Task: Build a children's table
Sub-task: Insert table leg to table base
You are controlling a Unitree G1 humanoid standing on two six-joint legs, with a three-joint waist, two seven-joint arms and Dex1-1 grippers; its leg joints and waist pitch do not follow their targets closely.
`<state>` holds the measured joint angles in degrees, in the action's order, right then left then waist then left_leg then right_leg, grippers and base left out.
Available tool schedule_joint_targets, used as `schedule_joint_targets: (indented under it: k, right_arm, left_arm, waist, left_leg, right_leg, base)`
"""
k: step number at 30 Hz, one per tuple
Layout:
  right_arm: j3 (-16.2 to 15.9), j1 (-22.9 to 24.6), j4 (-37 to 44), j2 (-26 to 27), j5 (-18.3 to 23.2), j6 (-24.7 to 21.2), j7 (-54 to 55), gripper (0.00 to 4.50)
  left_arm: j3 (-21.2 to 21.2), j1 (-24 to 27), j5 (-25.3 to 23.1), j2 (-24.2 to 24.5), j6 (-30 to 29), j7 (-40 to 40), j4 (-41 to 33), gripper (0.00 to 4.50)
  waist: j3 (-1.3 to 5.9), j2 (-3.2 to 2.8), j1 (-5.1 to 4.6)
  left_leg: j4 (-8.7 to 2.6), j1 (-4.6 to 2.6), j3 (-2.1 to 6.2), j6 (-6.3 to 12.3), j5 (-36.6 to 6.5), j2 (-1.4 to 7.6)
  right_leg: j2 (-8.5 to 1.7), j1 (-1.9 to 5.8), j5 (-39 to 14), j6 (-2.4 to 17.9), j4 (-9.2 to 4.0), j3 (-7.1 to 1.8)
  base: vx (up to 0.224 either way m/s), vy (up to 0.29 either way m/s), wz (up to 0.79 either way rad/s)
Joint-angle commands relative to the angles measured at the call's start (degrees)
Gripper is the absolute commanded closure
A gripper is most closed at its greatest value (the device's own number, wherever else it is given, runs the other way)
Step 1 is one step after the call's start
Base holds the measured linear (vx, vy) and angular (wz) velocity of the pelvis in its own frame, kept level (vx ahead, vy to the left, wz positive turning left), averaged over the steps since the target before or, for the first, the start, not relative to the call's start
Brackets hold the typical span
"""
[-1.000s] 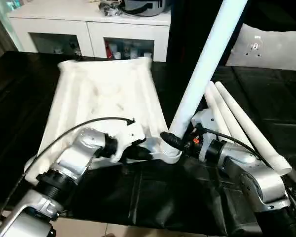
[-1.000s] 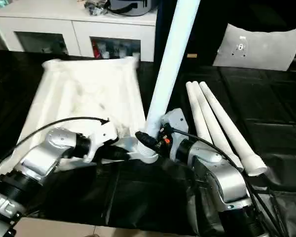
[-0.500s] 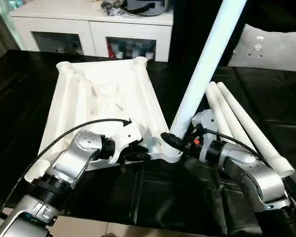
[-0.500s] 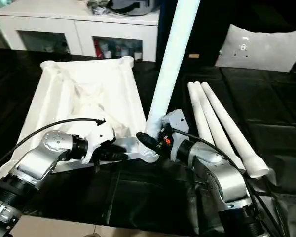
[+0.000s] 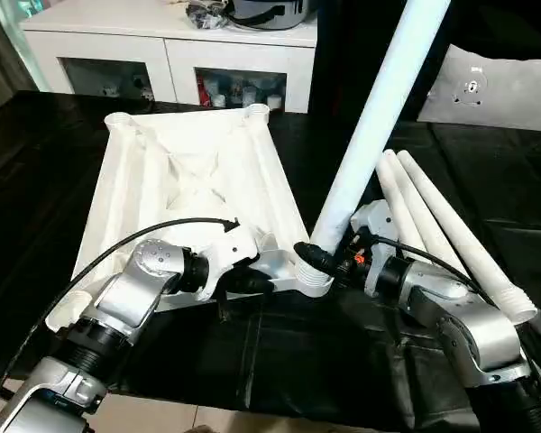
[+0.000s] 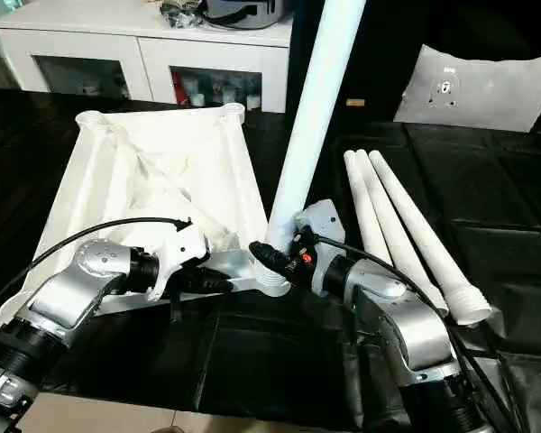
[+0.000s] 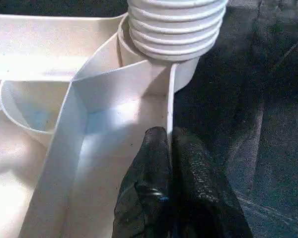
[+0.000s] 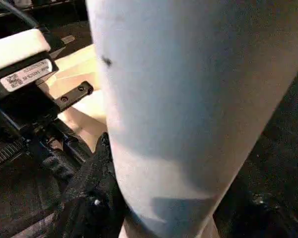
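The table top [image 5: 185, 194] lies underside up on the black counter [image 5: 298, 361]. Its near edge sits well back from the counter's front edge, with bare black sheet between. Off its left side the counter is open and dark; its far corner sockets point toward a white cabinet [image 5: 171, 54] beyond.

The top is white plastic, crossed by raised ribs, with round sockets at the corners. At its near right corner a long tapered leg [image 5: 379, 117] stands in the socket [image 5: 314, 281], leaning away up and to the right; its ringed foot sits in the socket mouth.

The left pincer [image 7: 170, 148] is pinched shut on the thin rim wall of the top, just beside that socket. The right pincer [image 5: 317, 257] grips the leg low down, just above the socket.

Three loose legs [image 5: 433, 225] lie side by side on the counter to the right of the top, beyond the right arm.
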<state>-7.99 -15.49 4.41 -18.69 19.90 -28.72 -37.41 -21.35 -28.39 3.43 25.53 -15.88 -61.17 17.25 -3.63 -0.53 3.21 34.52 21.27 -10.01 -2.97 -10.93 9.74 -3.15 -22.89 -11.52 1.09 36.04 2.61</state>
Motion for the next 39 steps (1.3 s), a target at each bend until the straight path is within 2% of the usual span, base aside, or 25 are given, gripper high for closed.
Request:
schedule_joint_targets:
  k: [1,6,7,14,15,24,28,29,33,37,38,39]
  right_arm:
    - [1.20,-0.68,0.65,-0.19,0.82,-1.35,0.15,2.60]
    - [0.48,-1.83,0.39,-1.16,1.48,-3.38,-1.61,2.60]
    - [-0.76,-2.46,-0.73,-2.04,0.45,-4.16,-2.31,2.60]
    - [-2.95,-3.52,-3.04,-3.24,-1.12,-5.95,-3.45,2.60]
    - [-2.98,-3.69,-3.46,-3.13,-1.32,-6.11,-3.19,2.60]
    - [-3.95,-3.94,-5.09,-3.54,-1.74,-7.94,-3.62,2.60]
    - [-2.56,-3.39,-6.38,-2.63,-0.90,-7.56,-3.35,2.60]
    - [-0.17,-2.59,-7.49,-1.11,1.29,-7.39,-3.09,2.60]
    - [3.72,-0.61,-9.28,1.32,4.62,-7.50,-2.21,2.60]
    - [4.37,1.97,-10.17,2.04,4.47,-5.49,-1.67,2.60]
    - [4.32,2.94,-10.20,2.31,4.21,-4.48,-1.47,2.60]
    - [4.64,4.63,-10.23,3.24,3.90,-2.65,-0.68,2.60]
  left_arm:
    - [0.38,0.45,-0.73,0.84,1.05,0.00,0.15,4.50]
    - [-0.60,0.71,-1.41,1.47,3.22,-1.57,-0.36,4.50]
    - [-1.17,0.84,-1.77,1.84,4.61,-2.41,-0.56,4.50]
    - [-2.18,0.77,-1.99,2.39,6.38,-4.04,-0.93,4.50]
    - [-2.33,0.79,-1.93,2.53,6.54,-4.46,-1.17,4.50]
    - [-2.46,0.79,-2.17,2.64,8.12,-5.53,-1.06,4.50]
    - [-2.40,0.66,-1.95,2.54,8.30,-5.65,-1.01,4.50]
    - [-1.98,0.60,-1.72,2.32,8.19,-5.36,-0.89,4.50]
    - [-0.98,0.14,-1.63,1.84,8.07,-4.15,0.17,4.50]
    - [-0.50,-0.22,-1.76,1.60,8.17,-3.53,0.92,4.50]
    - [-0.38,-0.33,-1.85,1.55,8.28,-3.33,1.16,4.50]
    - [-0.17,-0.58,-2.05,1.38,8.48,-2.80,1.67,4.50]
  waist:
    - [3.77,0.25,0.27]
    - [3.76,0.26,0.09]
    - [3.76,0.25,0.11]
    - [3.70,0.33,0.33]
    - [3.65,0.52,0.30]
    - [3.78,0.47,0.30]
    - [3.75,0.43,0.30]
    - [3.77,0.29,0.27]
    - [3.95,0.18,0.44]
    - [3.85,0.33,0.49]
    - [3.76,0.03,0.49]
    - [3.76,0.03,0.54]
  left_leg:
    - [-3.94,-0.32,1.14,1.18,-8.14,2.97]
    - [-3.89,-0.27,1.12,1.53,-7.51,2.95]
    - [-3.89,-0.34,1.14,1.51,-7.80,2.95]
    - [-3.92,-0.54,1.04,1.03,-8.36,3.08]
    - [-3.97,-0.50,1.03,1.04,-8.29,3.08]
    - [-3.95,-0.53,1.06,0.77,-8.22,3.08]
    - [-4.00,-0.59,1.05,0.61,-8.96,3.11]
    - [-3.99,-0.64,1.05,0.48,-9.54,3.11]
    - [-4.06,-0.70,1.14,0.31,-9.56,3.17]
    - [-4.11,-0.67,1.10,0.30,-9.81,3.14]
    - [-4.16,-0.67,1.07,0.14,-10.54,3.13]
    - [-4.21,-0.68,1.16,-0.11,-11.28,3.12]
  right_leg:
    - [-4.80,3.00,-10.58,10.48,-4.76,-2.97]
    - [-4.81,3.08,-9.59,10.90,-4.70,-2.96]
    - [-4.80,3.06,-9.72,10.99,-4.71,-2.91]
    - [-4.88,2.94,-10.95,11.02,-4.72,-3.01]
    - [-4.86,2.94,-11.00,10.93,-4.76,-3.01]
    - [-4.91,2.99,-9.93,11.01,-4.65,-3.02]
    - [-4.94,2.89,-10.70,11.18,-4.74,-3.01]
    - [-4.99,2.85,-11.21,11.18,-4.85,-3.05]
    - [-4.94,2.92,-10.48,11.50,-4.79,-2.94]
    - [-4.97,2.93,-10.50,11.51,-4.83,-2.92]
    - [-5.03,2.83,-11.67,11.27,-5.10,-2.95]
    - [-5.09,2.90,-12.87,10.97,-5.18,-2.98]
  base:
    - [0.000,0.000,0.00]
    - [0.000,0.000,0.00]
    - [0.000,0.000,0.00]
    - [0.000,0.000,0.00]
    - [0.000,0.000,0.00]
    - [0.000,0.000,0.00]
    - [0.000,0.000,0.00]
    - [0.000,0.000,0.00]
    - [0.000,0.000,0.00]
    - [0.000,0.000,0.00]
    - [0.000,0.000,0.00]
    - [0.000,0.000,0.00]
